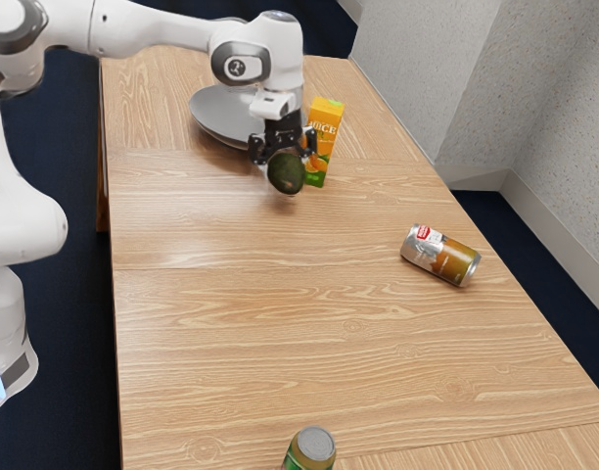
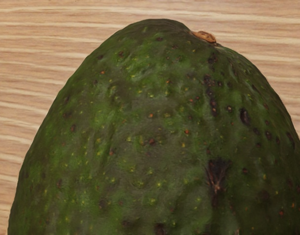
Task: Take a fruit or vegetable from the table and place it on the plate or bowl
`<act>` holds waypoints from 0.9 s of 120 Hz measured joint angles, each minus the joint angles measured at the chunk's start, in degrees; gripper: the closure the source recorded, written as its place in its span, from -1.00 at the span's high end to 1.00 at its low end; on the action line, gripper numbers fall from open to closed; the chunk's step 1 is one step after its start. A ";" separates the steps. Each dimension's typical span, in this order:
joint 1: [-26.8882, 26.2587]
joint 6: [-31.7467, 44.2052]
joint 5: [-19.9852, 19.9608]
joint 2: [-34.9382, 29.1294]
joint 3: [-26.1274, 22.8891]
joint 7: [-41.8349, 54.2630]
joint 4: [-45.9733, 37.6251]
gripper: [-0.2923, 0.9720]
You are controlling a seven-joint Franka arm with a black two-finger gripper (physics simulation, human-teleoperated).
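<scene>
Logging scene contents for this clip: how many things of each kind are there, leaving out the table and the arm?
avocado: 1
plate: 1
juice carton: 1
cans: 2 (lying can, upright can)
total: 5

A dark green avocado sits close under the hand, its pebbled skin flecked with yellow and brown spots. A small tan stem nub marks its narrow end. Behind it lies the light wooden table.
</scene>
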 joint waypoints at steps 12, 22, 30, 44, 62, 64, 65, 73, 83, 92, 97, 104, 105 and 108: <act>1.73 -1.63 -1.92 0.85 -3.40 -0.28 -0.18 0.05; 5.72 -4.46 -3.07 5.29 -7.09 -1.09 0.02 0.07; 12.44 -6.14 -4.53 9.80 -9.72 -2.03 0.35 0.08; 17.24 -7.12 -6.45 14.28 -10.16 -3.49 2.58 0.09; 17.72 -3.05 -5.47 14.30 -5.06 -4.95 4.60 0.15; 17.67 -2.21 -5.41 14.32 -3.90 -5.07 4.72 0.15; 17.66 -1.77 -5.38 14.33 -3.38 -5.13 4.76 0.15; 17.58 1.73 -5.17 14.31 1.37 -5.53 5.20 0.15; 14.61 7.03 -4.15 13.80 9.74 -5.80 7.67 0.15; 12.03 12.30 -2.53 13.26 13.25 -6.00 9.59 0.12; 11.30 15.42 -1.73 13.01 13.91 -6.12 9.93 0.13; 10.79 19.85 -0.71 12.83 14.91 -6.31 9.95 0.14; 10.75 20.42 -0.59 12.80 15.02 -6.33 9.94 0.14; 10.63 22.01 -0.22 12.70 15.26 -6.41 9.86 0.15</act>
